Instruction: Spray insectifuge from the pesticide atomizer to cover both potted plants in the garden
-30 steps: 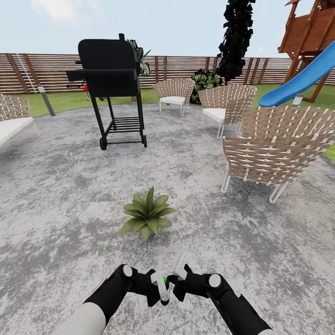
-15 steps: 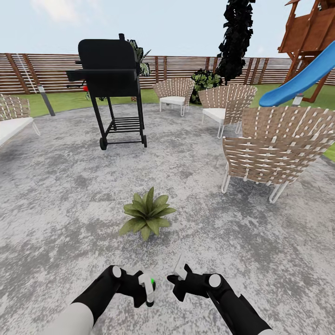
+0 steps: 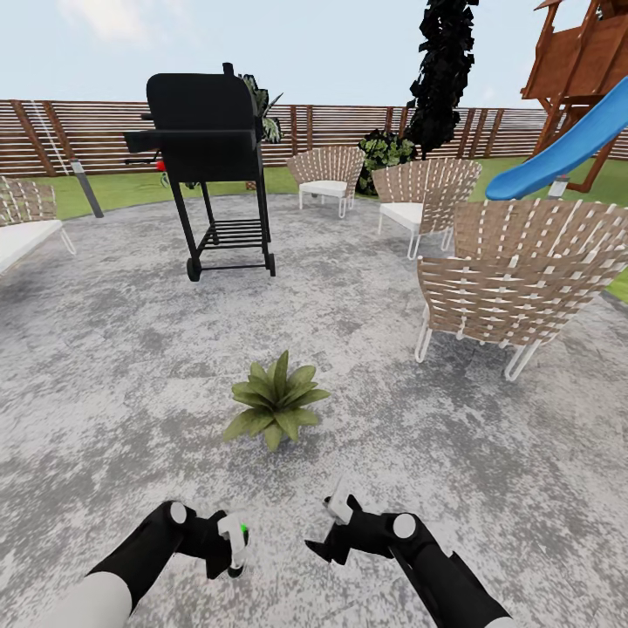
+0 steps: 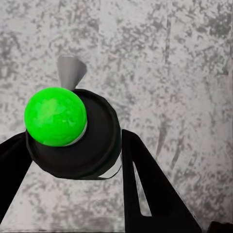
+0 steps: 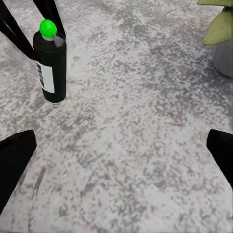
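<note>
Patio (image 3: 105, 349): left jaws (image 3: 234, 548), pinching atomizer (image 5: 50, 62), moved leftward; right jaws (image 3: 336, 528) spread.

Home garden: paved patio (image 3: 131, 349), grill (image 3: 209, 131), woven chairs (image 3: 515, 279), slide (image 3: 558, 153), slat fence (image 3: 78, 131), lawn (image 3: 122, 187).

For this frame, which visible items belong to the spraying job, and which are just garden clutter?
Job items:
- pesticide atomizer, held in the left gripper
- potted plant on the patio

Bystanders:
- black grill
- woven chairs
- blue slide
- slat fence
</note>
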You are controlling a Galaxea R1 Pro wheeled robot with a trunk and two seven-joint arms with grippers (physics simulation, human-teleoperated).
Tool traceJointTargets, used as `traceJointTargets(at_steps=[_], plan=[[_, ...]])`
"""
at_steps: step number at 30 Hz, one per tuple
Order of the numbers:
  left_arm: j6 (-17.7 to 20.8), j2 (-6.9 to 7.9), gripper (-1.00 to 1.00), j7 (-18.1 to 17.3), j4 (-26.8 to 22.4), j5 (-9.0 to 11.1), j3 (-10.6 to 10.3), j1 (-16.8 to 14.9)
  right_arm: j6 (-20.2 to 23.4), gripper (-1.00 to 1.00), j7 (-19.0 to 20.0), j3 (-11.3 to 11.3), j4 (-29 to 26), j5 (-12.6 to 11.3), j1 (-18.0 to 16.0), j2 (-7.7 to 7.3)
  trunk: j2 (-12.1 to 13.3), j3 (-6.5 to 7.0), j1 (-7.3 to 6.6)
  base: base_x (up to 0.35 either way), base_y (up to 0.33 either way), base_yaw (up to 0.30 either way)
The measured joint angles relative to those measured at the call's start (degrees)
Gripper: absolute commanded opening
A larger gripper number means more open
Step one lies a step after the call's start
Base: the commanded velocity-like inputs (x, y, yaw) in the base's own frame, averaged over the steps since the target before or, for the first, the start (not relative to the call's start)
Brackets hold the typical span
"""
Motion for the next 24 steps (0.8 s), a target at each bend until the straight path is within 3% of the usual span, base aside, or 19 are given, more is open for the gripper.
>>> traceJointTargets(at_steps=[2, 4, 5, 7, 8, 9, 10, 13, 15, 17, 19, 21, 22, 24], plan=[[0.12, 1.37, -1.00, 0.09, 0.06, 0.43, 0.64, 0.06, -0.02, 1.00, -0.29, -0.28, 0.06, -0.09, 0.00, -0.24, 0.00, 0.00, 0.00, 0.000, 0.000, 0.000], [0.17, 1.64, -1.00, 0.14, 0.11, 0.85, 2.42, 0.08, -0.04, 1.00, -0.43, -1.50, 0.10, -0.10, 0.01, -0.71, 0.00, 0.00, 0.00, 0.000, 0.000, 0.000], [0.57, 1.71, -1.00, 0.30, 0.18, 1.10, 5.61, 0.08, -0.16, 1.00, -0.98, -5.08, 0.67, -0.03, 0.12, -1.58, 0.00, 0.00, 0.00, 0.000, 0.000, 0.000], [2.29, 1.60, -1.00, 0.50, 0.33, 1.17, 10.10, 0.10, -0.50, 1.00, -3.24, -11.13, 2.91, -0.11, 0.27, -2.54, 0.00, 0.00, 0.00, 0.000, 0.000, 0.000], [4.30, 1.47, -1.00, 0.53, 0.33, 1.06, 12.49, 0.10, -1.40, 1.00, -5.52, -15.55, 5.36, -0.12, 0.35, -2.87, 0.00, 0.00, 0.00, 0.000, 0.000, 0.000], [5.08, 1.42, -1.00, 0.54, 0.30, 1.08, 13.08, 0.10, -1.94, 1.00, -6.38, -17.02, 6.34, -0.24, 0.39, -3.02, 0.00, 0.00, 0.00, 0.000, 0.000, 0.000], [7.90, 1.27, -1.00, 0.61, 0.10, 1.07, 14.37, 0.11, -5.83, 1.00, -9.93, -21.71, 10.13, -0.44, 0.48, -3.65, 0.00, -0.01, 0.00, 0.000, 0.000, 0.000], [10.92, 1.04, -1.00, 0.82, 0.08, 1.17, 15.09, 0.11, -15.99, 1.00, -16.33, -27.31, 17.21, -0.56, 0.60, -5.03, 0.00, 0.00, 0.00, 0.000, 0.000, 0.000], [12.87, 0.34, -1.00, 0.84, -0.04, 1.26, 15.29, 0.05, -23.23, 1.00, -21.84, -29.78, 23.96, -0.42, 0.63, -6.11, 0.00, -0.01, 0.00, 0.000, 0.000, 0.000], [14.93, -0.21, -1.00, 0.88, -0.12, 1.27, 15.31, -0.03, -27.12, 1.00, -24.92, -30.46, 27.63, -0.35, 0.62, -6.72, 0.00, 0.00, 0.00, 0.000, 0.000, 0.000], [20.21, -1.04, -1.00, 0.91, -0.21, 1.33, 15.29, -0.60, -33.19, 1.00, -31.34, -31.03, 32.48, -0.23, 0.67, -7.24, 0.00, 0.00, 0.00, 0.000, 0.000, 0.000], [22.12, -1.34, -1.00, 0.91, -0.22, 1.36, 15.26, -0.86, -34.37, 1.00, -33.93, -31.09, 34.02, -0.28, 0.82, -7.28, 0.00, 0.00, 0.00, 0.000, 0.000, 0.000], [26.46, -2.29, -1.00, 0.94, -0.28, 1.39, 14.98, -1.61, -35.90, 1.00, -36.90, -31.16, 35.78, -0.84, 1.04, -7.12, 0.00, 0.00, 0.00, 0.000, 0.000, 0.000], [29.38, -2.80, -1.00, 0.97, -0.34, 1.13, 14.77, -1.99, -36.74, 1.00, -37.61, -31.15, 36.22, -0.93, 1.07, -7.06, 0.00, 0.00, 0.00, 0.000, 0.000, 0.000]])
